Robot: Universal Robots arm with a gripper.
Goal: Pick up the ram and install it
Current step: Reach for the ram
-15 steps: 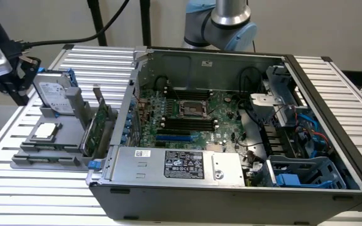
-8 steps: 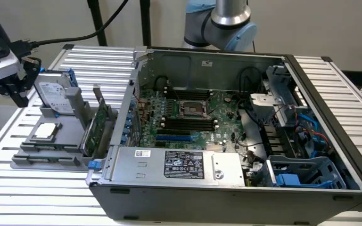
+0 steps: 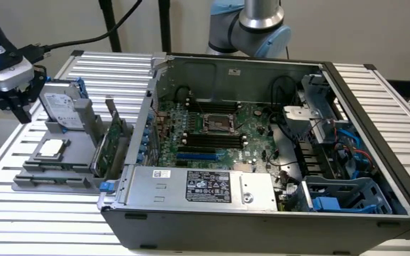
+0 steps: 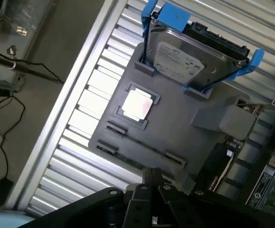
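Note:
My gripper (image 3: 25,113) hangs at the exterior view's left, just beside the hard drive (image 3: 61,109) and above the grey parts holder (image 3: 27,184). In the wrist view the gripper (image 4: 152,176) looks shut, fingertips close together with nothing visible between them. The ram (image 3: 52,166) appears as a thin strip standing on edge in the holder's front slot; from the wrist it is a dark line (image 4: 144,146) between two small brackets. The motherboard's black memory slots (image 3: 206,140) lie inside the open computer case (image 3: 262,224).
The holder also carries a CPU chip (image 4: 137,104), the hard drive in its blue caddy (image 4: 180,57) and an upright green expansion card (image 3: 112,141). A power supply (image 3: 198,185), cables and blue drive bays (image 3: 340,200) crowd the case. The ribbed table's edge (image 4: 75,90) runs close by.

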